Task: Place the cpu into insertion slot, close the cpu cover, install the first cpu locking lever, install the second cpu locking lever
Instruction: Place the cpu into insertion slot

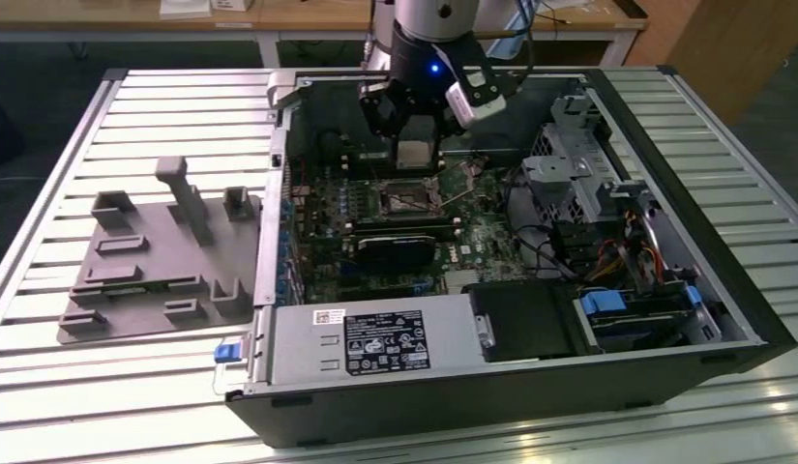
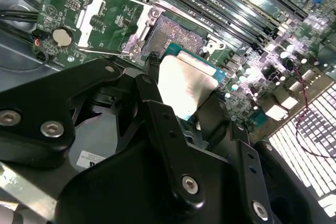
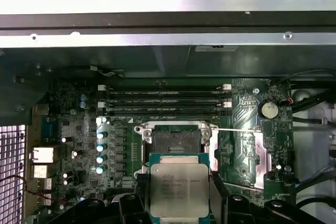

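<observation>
My gripper (image 1: pixel 413 153) is shut on the cpu (image 3: pixel 178 187), a flat square chip with a silver top, held by its two side edges between black fingers (image 2: pixel 151 85). The cpu (image 2: pixel 184 83) hangs just above and slightly short of the insertion slot (image 3: pixel 173 142), whose dark recess lies bare. The slot (image 2: pixel 176 35) sits in the green board inside the open computer case (image 1: pixel 401 198). The cpu cover (image 3: pixel 253 153) is swung open and lies flat beside the slot (image 2: pixel 107 17). A thin locking lever (image 3: pixel 236 128) stands free along the cover's edge.
Long black memory slots (image 3: pixel 163 100) run just beyond the socket. A black card (image 1: pixel 396 249) and a grey power supply (image 1: pixel 372 343) lie nearer the case front. Drive cages and cables (image 1: pixel 592 193) crowd the exterior view's right. A grey moulded tray (image 1: pixel 166 261) sits outside the case.
</observation>
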Tool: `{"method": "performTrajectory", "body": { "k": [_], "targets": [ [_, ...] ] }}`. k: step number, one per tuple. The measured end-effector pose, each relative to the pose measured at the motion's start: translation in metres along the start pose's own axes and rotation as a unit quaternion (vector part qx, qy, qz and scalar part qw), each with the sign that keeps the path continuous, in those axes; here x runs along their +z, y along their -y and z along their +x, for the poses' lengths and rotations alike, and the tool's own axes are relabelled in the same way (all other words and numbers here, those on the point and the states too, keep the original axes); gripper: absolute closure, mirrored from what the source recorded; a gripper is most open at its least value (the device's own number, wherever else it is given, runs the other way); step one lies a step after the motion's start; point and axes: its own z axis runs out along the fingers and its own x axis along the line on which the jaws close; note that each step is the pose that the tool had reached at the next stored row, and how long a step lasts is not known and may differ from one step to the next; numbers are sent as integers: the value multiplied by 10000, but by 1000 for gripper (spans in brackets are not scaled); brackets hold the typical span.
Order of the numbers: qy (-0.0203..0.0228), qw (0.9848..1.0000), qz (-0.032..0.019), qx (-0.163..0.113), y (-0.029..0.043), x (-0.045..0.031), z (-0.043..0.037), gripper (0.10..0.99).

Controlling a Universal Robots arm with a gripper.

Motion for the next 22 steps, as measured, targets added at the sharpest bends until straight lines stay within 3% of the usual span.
{"method": "performTrajectory", "body": {
  "k": [9, 15, 19, 22],
  "targets": [
    [1, 10000, 17, 0, -26, 167, -2, 549],
    [3, 10000, 75, 10, -26, 269, -4, 549],
    [27, 9995, 74, 316, -24, 287, -4, 549],
    [49, 9982, 69, 587, -23, 297, -5, 549]
  ]
}}
